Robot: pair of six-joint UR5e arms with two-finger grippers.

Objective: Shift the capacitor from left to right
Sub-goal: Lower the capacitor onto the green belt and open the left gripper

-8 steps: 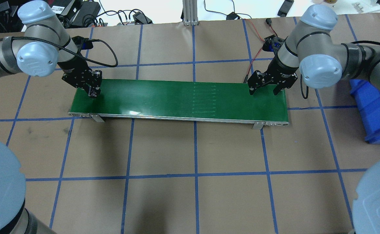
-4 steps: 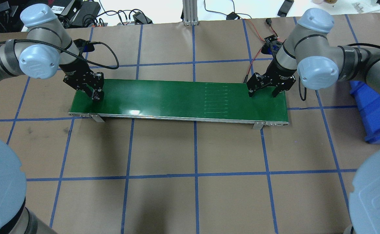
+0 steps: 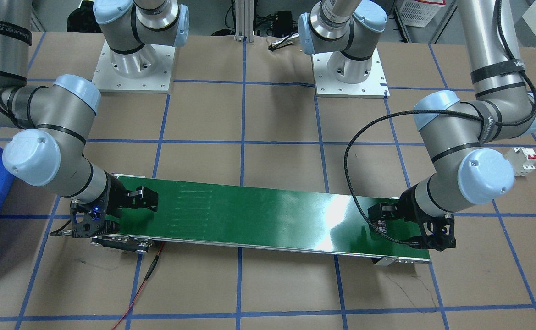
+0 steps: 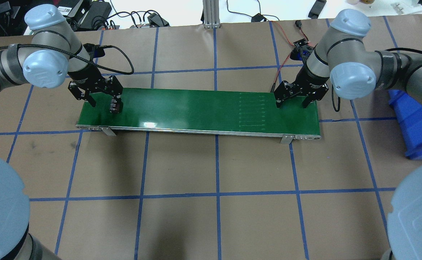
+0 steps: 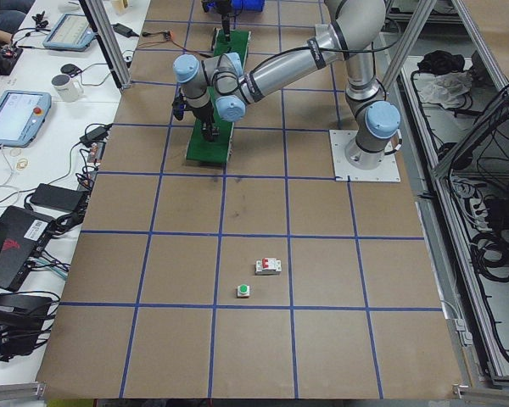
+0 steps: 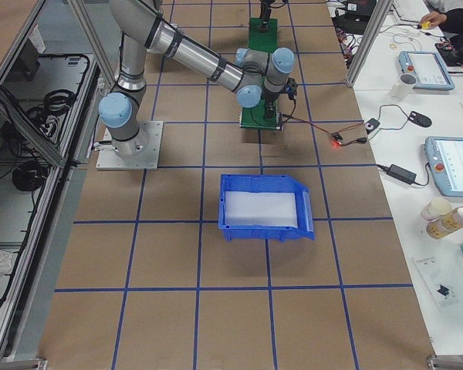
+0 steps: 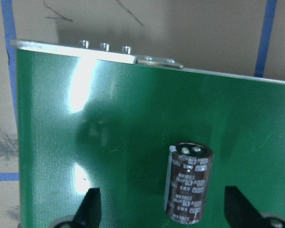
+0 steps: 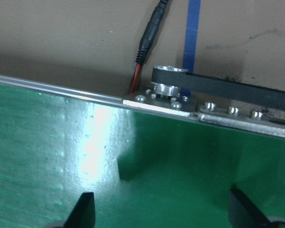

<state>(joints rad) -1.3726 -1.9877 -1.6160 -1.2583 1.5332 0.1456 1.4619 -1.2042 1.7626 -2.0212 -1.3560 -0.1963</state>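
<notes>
I see capacitor (image 7: pixel 190 183) on its side on belt (image 4: pixel 196 108), left end, between spread left claw (image 4: pixel 103 98) fingers, untouched. Right claw (image 4: pixel 293 100) spread, empty, over belt's right end. Likely light, rigid, slick; I'd pinch mid-body.

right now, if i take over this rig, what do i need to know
Left gripper: open, low over the belt's left end, holding nothing.
Right gripper: open and empty, over the belt's right end.
Capacitor: looks to be lying on its side on the belt, free between the left gripper's fingers.
Done: capacitor set down on the left end.
Left: it has yet to reach the right end, where the right gripper will probably pick it up.
</notes>
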